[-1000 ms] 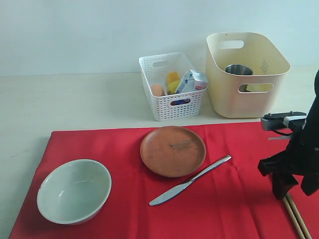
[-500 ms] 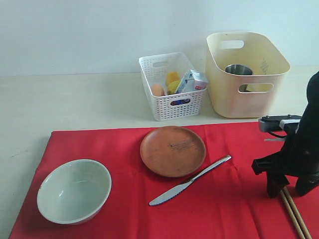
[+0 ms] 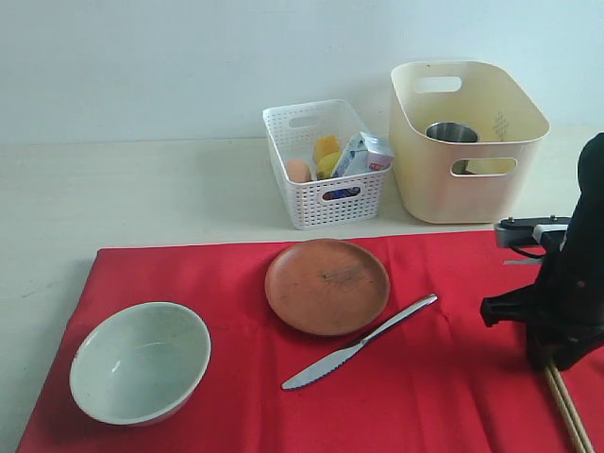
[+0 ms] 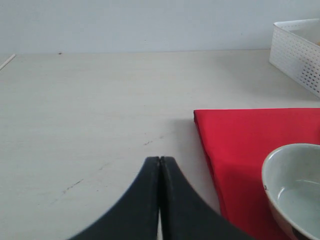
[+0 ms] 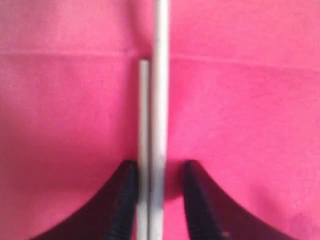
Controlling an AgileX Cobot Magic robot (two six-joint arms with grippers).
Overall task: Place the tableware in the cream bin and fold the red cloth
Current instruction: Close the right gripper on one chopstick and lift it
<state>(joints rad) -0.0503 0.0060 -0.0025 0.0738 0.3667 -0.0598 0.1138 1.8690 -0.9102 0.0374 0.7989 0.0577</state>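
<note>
Down at the right edge of the red cloth (image 3: 425, 377), the right gripper (image 5: 157, 167) straddles a pair of wooden chopsticks (image 5: 159, 100), its black fingers narrowly parted, one on each side of the sticks, with a sliver of cloth showing between one finger and the sticks. The chopsticks lie side by side on the fabric, one end reaching past the other. The left gripper (image 4: 160, 195) hangs with its fingers pressed together and nothing between them, over bare desk (image 3: 142, 189) just off a corner of the cloth, near the pale green bowl (image 3: 140, 363). That bowl sits upright at the cloth's near left corner. A terracotta plate (image 3: 327, 285) rests toward the middle of the cloth's far edge, and a metal knife (image 3: 359, 344) lies slantwise just beside it. Beyond the cloth's far edge, toward the desk's right side, the cream bin (image 3: 444, 189) holds a steel cup (image 3: 452, 132); a white basket (image 3: 326, 203) stands just beside the bin.
</note>
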